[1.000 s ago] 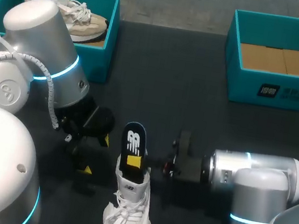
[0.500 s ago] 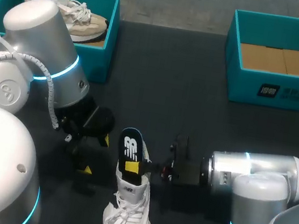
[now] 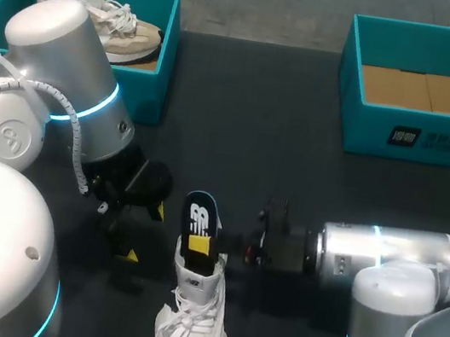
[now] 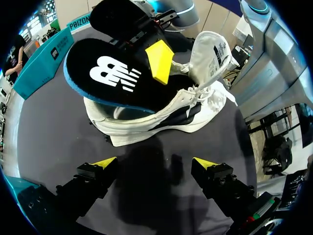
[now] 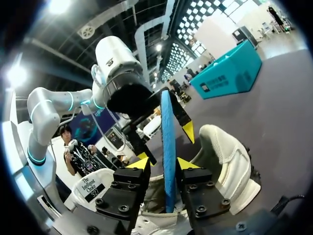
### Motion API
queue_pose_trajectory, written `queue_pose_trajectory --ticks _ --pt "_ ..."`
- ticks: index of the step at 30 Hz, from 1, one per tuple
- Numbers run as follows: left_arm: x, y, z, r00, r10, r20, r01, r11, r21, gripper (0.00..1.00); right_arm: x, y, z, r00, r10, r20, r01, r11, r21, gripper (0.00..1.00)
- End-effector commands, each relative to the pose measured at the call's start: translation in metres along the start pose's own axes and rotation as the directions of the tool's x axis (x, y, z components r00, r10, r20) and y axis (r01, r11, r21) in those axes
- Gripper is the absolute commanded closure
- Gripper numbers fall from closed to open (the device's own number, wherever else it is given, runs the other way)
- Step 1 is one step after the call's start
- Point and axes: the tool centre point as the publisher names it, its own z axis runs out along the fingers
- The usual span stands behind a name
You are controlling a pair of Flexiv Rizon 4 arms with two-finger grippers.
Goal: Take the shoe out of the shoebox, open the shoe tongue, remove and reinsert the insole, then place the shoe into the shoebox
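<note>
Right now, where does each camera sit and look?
Head view: above and behind, looking down at the table; left arm and right arm show.
Left wrist view: on the left wrist, past its open left gripper, facing the white shoe.
Right wrist view: on the right wrist; right gripper is partly open around the insole.
All three share the insole.

Shoe (image 3: 195, 323) right of L gripper (image 4: 154, 164); insole (image 3: 200, 227) stands in it, inside R gripper (image 5: 159, 164). L box (image 3: 162, 54), R box (image 3: 361, 127) behind.
</note>
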Motion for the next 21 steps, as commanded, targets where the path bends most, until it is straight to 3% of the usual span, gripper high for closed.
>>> queue_pose_trajectory --ticks 1,6,10,14,21 --pt "0.0 0.0 0.001 1.0 0.001 0.001 -0.001 1.0 0.0 0.0 0.001 0.005 -0.002 1.0 -0.009 0.0 0.009 1.0 -0.027 0.72" --pt "0.0 0.0 0.001 1.0 0.001 0.001 -0.001 1.0 0.0 0.0 -0.002 0.012 -0.003 1.0 -0.016 0.002 0.017 0.998 -0.056 0.82" --pt "0.0 0.0 0.001 1.0 0.001 0.001 -0.001 1.0 0.0 0.0 -0.003 0.018 -0.003 1.0 -0.025 0.004 0.025 0.996 -0.083 0.82" --pt "0.0 0.0 0.001 1.0 0.001 0.001 -0.001 1.0 0.0 0.0 -0.006 0.022 -0.005 1.0 -0.008 0.012 0.009 0.994 -0.111 1.0" --pt "0.0 0.0 0.001 1.0 0.001 0.001 -0.001 1.0 0.0 0.0 -0.012 0.021 -0.001 0.998 0.056 0.031 -0.053 0.993 -0.104 1.0"
